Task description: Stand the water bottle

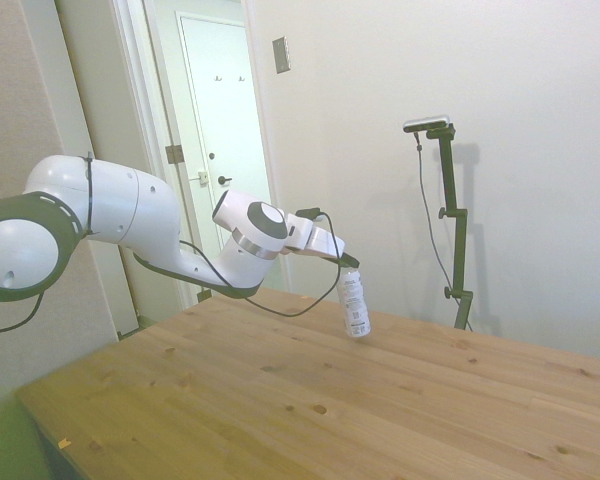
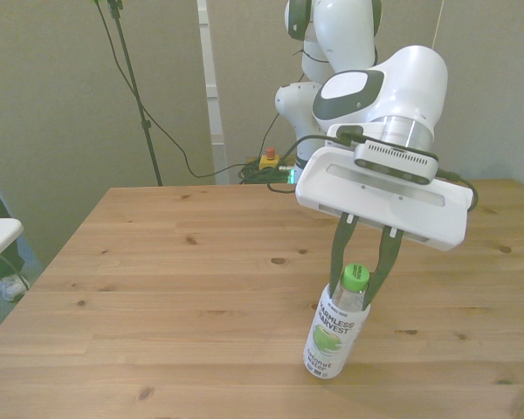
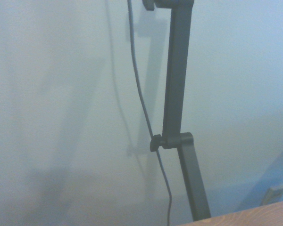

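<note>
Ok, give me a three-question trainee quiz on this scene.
1. True or false: the bottle lies flat on the table.
2. Which part of the bottle sits between the fingers of the gripper? A. the base B. the label C. the neck, by the green cap
3. Fill in: in the front view the bottle leans with its cap toward that view's ____.

Key:
1. False. It is nearly upright, tilted, with its base above the table.
2. C
3. right
</note>
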Robot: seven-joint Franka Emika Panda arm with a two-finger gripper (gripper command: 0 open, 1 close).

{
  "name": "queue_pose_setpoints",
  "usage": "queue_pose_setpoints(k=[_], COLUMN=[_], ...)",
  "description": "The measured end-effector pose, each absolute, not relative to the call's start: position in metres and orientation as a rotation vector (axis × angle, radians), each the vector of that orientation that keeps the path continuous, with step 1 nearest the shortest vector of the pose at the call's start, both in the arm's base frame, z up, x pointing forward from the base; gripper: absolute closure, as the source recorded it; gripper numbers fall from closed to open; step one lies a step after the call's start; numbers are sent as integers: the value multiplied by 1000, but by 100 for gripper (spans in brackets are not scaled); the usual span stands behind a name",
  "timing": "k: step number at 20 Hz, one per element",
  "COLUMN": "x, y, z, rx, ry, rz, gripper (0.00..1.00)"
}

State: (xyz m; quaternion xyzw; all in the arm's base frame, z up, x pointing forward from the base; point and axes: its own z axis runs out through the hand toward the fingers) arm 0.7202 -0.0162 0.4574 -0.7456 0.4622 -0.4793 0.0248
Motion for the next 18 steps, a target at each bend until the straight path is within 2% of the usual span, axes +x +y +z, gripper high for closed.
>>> queue_pose_setpoints(k=[6,7,18], x=[707,703,671], y=[-17,-19,-41], z=[446,446,448], rx=[-2253,-2244,-2228], ry=[1426,1430,1492], rz=[-1476,-1476,-1439], gripper=[100,0,0])
